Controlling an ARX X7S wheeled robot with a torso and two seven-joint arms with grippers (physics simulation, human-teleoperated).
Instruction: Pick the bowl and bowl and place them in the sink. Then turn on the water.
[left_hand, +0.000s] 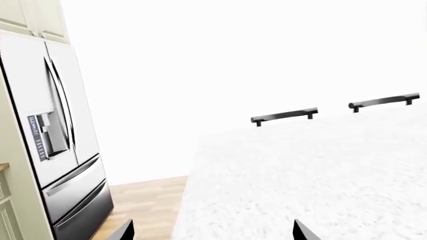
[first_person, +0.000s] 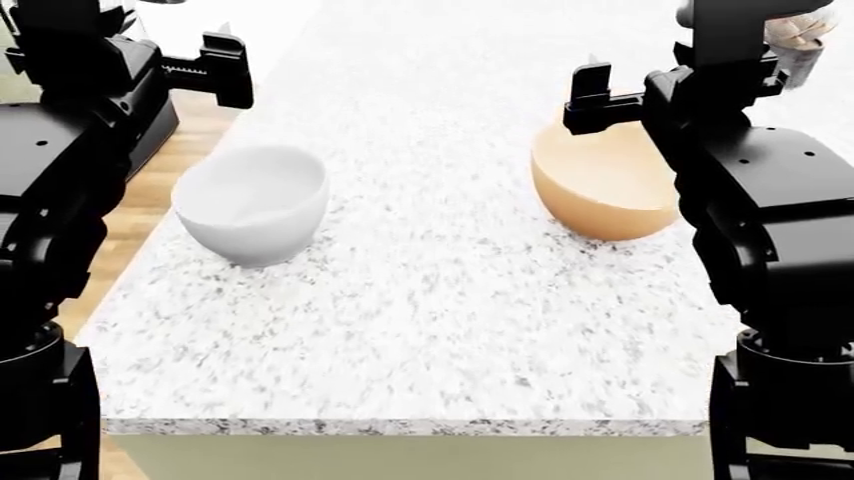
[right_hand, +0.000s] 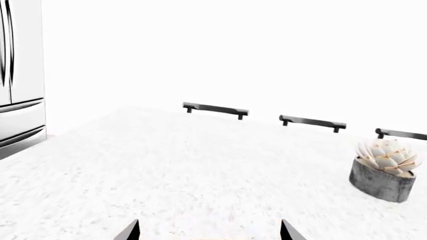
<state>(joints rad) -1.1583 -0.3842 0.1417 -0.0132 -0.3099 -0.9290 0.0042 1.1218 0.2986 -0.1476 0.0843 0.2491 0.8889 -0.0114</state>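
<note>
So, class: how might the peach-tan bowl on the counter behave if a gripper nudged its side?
The peach-tan bowl sits upright, so it would probably slide or rock. Its smooth, rounded wall may slip. It looks rigid, unlikely to flex.

The right arm (first_person: 767, 200) covers the right side of the peach-tan bowl (first_person: 601, 185), so its far rim and where it meets the tabletop (first_person: 441, 290) there cannot be seen. In both wrist views only the dark fingertips (left_hand: 303, 231) show at the frame edge, so each pincer's closure cannot be told. The refrigerator (left_hand: 57, 135) is cut off by the picture's edge. The rightmost dark handle (right_hand: 403, 133) runs out of frame. The plant pot (first_person: 801, 45) in the head view is half hidden behind the arm.
</note>
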